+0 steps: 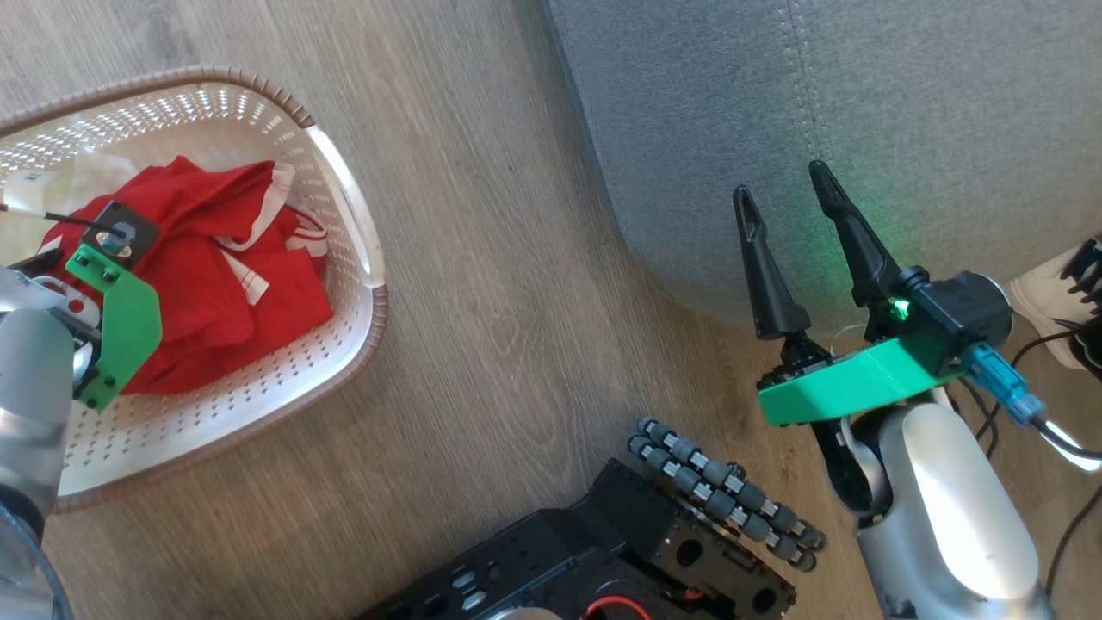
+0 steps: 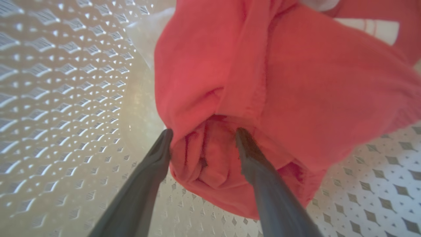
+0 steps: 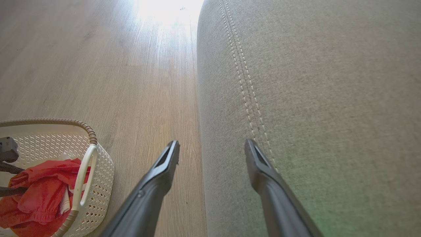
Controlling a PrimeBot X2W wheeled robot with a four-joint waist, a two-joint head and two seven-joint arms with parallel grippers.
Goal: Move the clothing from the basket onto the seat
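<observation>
Clothing [image 1: 207,284] lay heaped in the basket [image 1: 258,405], a bright red bundle with white bands showing, none of it on the seat [image 1: 904,103]. The basket stood on the wooden floor [image 1: 482,258] to the robot's left, well apart from the grey cushion. The left gripper [image 2: 204,132] was down inside the basket, its two dark fingers spread wide and straddling a bunched fold of the red fabric. Nothing was pinched between them yet. The right gripper [image 1: 780,178] hovered at the seat's rounded front corner, fingers likewise spread and holding nothing.

The step in hand appeared to be the first grasp, with the task barely begun. The next move would call for closing the left fingers on that fold, deep enough to catch more than a loose edge. The gripper would then need to lift until the trailing cloth cleared the braided rim, and carry it rightwards across the floor to the cushion. Whether one garment or several would come up could not be told, as they lay tangled.
</observation>
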